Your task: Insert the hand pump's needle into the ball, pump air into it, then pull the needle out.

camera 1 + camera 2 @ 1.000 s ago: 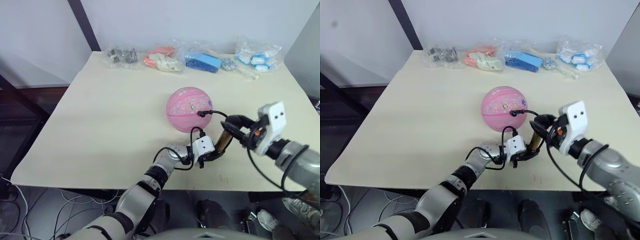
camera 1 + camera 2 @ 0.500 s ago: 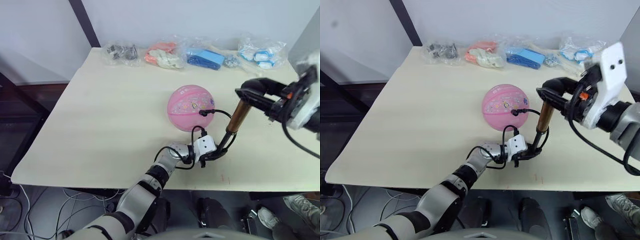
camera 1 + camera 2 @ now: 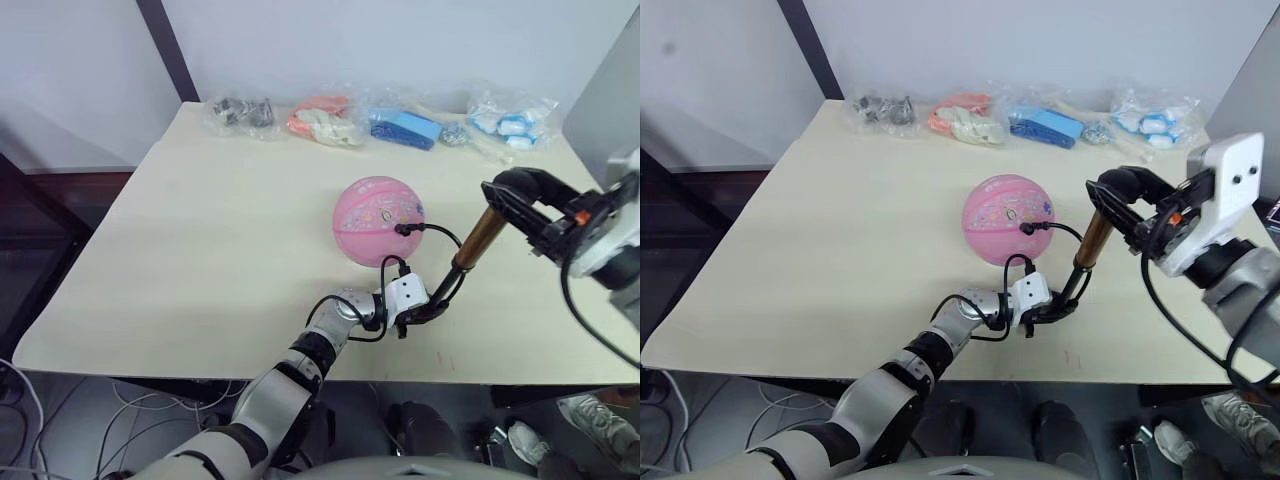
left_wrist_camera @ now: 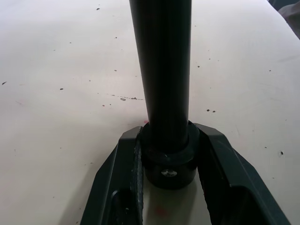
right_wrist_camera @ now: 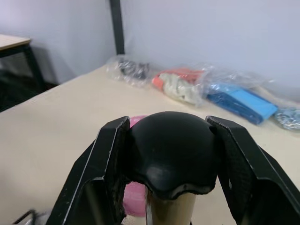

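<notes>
- The ball (image 3: 379, 220) is sitting near the middle of the tabletop (image 3: 200, 230), with the needle (image 3: 401, 229) plugged into its near right side and the black hose looping down from it.
- The left end effector (image 3: 418, 312) is clamping the black base of the hand pump (image 3: 470, 252) against the tabletop.
- The pump is leaning up toward the right.
- The right end effector (image 3: 512, 196) is gripping the black T-handle at the top, above the tabletop.
- Plastic bags (image 3: 400, 122) are lying along the far edge.
</notes>
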`<move>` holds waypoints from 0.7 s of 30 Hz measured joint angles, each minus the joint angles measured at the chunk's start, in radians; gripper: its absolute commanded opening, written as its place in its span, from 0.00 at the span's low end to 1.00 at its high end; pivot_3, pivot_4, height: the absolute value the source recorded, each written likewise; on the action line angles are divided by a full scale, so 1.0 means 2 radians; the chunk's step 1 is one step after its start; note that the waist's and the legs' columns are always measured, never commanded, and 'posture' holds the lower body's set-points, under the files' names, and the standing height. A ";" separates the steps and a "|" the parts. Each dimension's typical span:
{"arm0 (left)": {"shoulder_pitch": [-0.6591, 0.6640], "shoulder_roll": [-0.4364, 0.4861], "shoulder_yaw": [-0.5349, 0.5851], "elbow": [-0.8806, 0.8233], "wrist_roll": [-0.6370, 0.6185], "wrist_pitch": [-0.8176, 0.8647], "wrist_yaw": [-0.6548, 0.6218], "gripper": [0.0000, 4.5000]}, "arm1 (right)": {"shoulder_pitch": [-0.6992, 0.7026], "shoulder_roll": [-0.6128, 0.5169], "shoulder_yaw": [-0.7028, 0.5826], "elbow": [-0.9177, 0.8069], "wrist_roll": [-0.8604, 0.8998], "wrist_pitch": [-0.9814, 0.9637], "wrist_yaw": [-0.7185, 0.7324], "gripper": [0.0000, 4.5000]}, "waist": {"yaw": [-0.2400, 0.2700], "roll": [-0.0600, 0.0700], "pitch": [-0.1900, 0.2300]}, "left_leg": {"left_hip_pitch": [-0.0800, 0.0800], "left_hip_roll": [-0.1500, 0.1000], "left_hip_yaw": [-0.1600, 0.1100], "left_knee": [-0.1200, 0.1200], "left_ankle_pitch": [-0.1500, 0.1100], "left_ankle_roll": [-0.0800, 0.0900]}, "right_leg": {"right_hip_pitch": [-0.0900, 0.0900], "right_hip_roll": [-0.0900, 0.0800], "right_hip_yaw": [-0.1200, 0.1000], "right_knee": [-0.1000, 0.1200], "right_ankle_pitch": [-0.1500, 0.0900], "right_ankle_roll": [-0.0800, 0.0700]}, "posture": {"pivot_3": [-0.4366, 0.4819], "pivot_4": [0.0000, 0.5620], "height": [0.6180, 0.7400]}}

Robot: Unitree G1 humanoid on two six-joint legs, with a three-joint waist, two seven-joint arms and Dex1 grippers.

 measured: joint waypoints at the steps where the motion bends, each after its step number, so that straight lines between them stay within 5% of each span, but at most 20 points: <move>1: 0.000 0.000 0.000 0.000 0.000 0.000 0.001 0.24 | 0.004 0.005 0.010 0.000 -0.012 -0.003 0.002 0.46 | 0.000 0.000 0.000 | 0.000 0.000 0.000 0.000 0.000 0.000 | 0.000 0.000 0.000 0.000 0.000 0.000 | 0.48 0.27 1.00; 10: 0.003 0.002 0.000 0.004 0.000 0.001 0.002 0.24 | 0.049 0.116 0.143 0.070 -0.212 -0.049 0.060 0.46 | -0.001 0.002 -0.007 | 0.001 0.001 0.000 -0.002 0.000 0.000 | 0.000 0.001 -0.001 0.000 0.000 -0.002 | 0.48 0.27 1.00; 21: 0.004 0.001 0.001 0.005 -0.003 0.001 0.003 0.24 | 0.048 0.154 0.115 0.081 -0.229 -0.028 0.088 0.46 | -0.001 0.002 -0.008 | 0.001 0.001 0.000 -0.002 0.000 0.000 | 0.000 0.000 -0.001 0.000 -0.001 0.000 | 0.48 0.27 1.00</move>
